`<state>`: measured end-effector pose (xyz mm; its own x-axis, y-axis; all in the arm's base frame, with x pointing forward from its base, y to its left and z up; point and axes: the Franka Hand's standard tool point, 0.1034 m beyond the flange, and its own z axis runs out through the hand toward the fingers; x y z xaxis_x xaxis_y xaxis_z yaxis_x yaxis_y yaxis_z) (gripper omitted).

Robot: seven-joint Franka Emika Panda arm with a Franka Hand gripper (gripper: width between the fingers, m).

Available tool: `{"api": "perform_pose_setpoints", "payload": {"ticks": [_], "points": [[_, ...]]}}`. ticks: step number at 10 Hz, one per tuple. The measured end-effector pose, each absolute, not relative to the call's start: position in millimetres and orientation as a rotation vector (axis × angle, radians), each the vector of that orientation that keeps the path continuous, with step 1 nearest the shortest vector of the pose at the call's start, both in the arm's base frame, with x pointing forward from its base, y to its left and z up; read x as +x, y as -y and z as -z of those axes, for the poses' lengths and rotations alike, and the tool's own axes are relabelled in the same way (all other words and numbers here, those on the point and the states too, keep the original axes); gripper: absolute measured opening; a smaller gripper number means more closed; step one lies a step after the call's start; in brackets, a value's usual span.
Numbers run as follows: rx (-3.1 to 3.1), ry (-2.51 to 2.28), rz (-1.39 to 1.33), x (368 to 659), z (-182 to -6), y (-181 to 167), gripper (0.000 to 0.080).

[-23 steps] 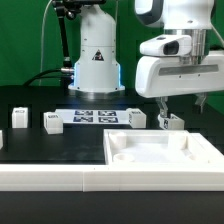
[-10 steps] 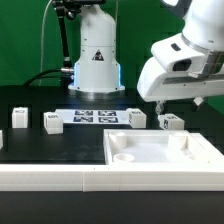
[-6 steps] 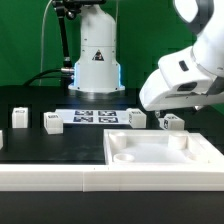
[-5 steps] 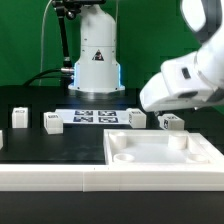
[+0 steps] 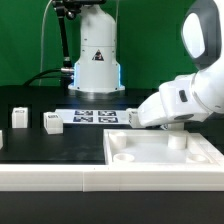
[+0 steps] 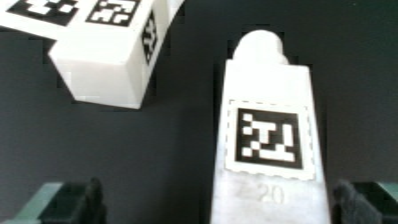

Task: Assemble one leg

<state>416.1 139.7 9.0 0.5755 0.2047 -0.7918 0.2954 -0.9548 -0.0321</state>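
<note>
In the wrist view a white leg (image 6: 267,130) lies long-ways on the black table with its square tag facing up. My gripper (image 6: 217,200) is open, with one dark finger (image 6: 68,200) on each side of the leg's near end and apart from it. A second leg (image 6: 107,55) lies just beyond. In the exterior view the arm's white hand (image 5: 185,100) is tilted low at the right and hides the fingers and that leg. Another leg (image 5: 136,118) shows beside the hand.
Two more legs (image 5: 18,117) (image 5: 52,122) stand at the exterior view's left. The marker board (image 5: 95,116) lies in front of the robot base (image 5: 95,60). The large flat white panel (image 5: 150,160) with recessed corners lies at the front right.
The arm has tilted over and come down at the exterior view's right. Its hand now covers the leg that stood in sight there.
</note>
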Motion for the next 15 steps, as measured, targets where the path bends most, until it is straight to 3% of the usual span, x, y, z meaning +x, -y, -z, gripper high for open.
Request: {"api": "perform_pose_setpoints", "payload": {"ticks": [3,5,6,7,13,14,15], "points": [[2.694,-0.439,1.329,412,-5.7,-142,0.0649],[2.694,-0.44,1.329,413,-5.8,-142,0.0358],[2.694,-0.44,1.329,413,-5.8,-142,0.0358],[2.693,-0.439,1.33,412,-5.8,-142,0.029],[2.695,-0.439,1.329,413,-6.3,-142,0.0291],[2.7,-0.446,1.333,416,-15.0,-140,0.0291],[2.702,-0.448,1.329,422,-34.9,-139,0.0291]]}}
